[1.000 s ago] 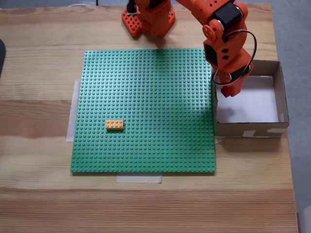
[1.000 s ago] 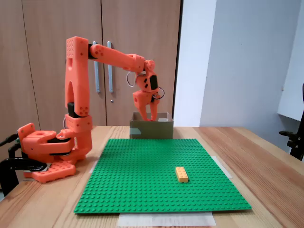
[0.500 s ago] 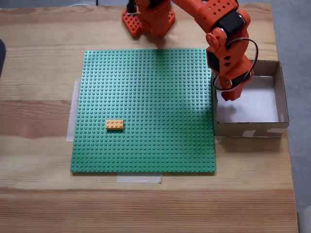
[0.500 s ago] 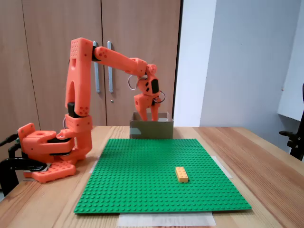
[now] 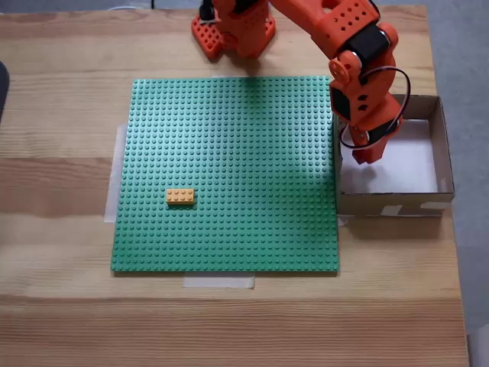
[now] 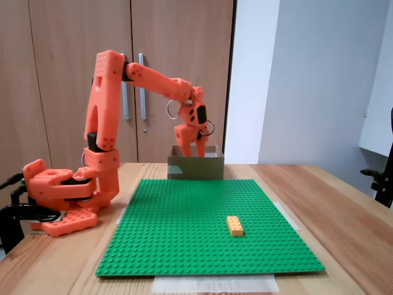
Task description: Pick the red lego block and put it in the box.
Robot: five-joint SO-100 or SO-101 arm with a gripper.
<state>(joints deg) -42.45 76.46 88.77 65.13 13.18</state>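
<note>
My orange gripper (image 5: 367,155) hangs with its fingers pointing down over the left part of the box (image 5: 445,153), a brown cardboard box with a white floor at the right of the green plate. In the side fixed view the gripper (image 6: 191,149) dips just behind the box's (image 6: 196,167) near wall. The fingers blend with the orange arm, so I cannot make out their gap or anything between them. The red lego block is hidden. The visible part of the box floor is bare white.
A yellow-orange brick (image 5: 180,196) sits on the green baseplate (image 5: 229,138), left of centre; it is also the brick (image 6: 234,225) near the plate's front in the side view. The arm's base (image 5: 233,27) stands at the table's far edge. Wooden table surrounds the plate.
The gripper has shifted further over the box, to the right and slightly down in the top view, and the arm has stretched out. The yellow-orange brick has stayed put.
</note>
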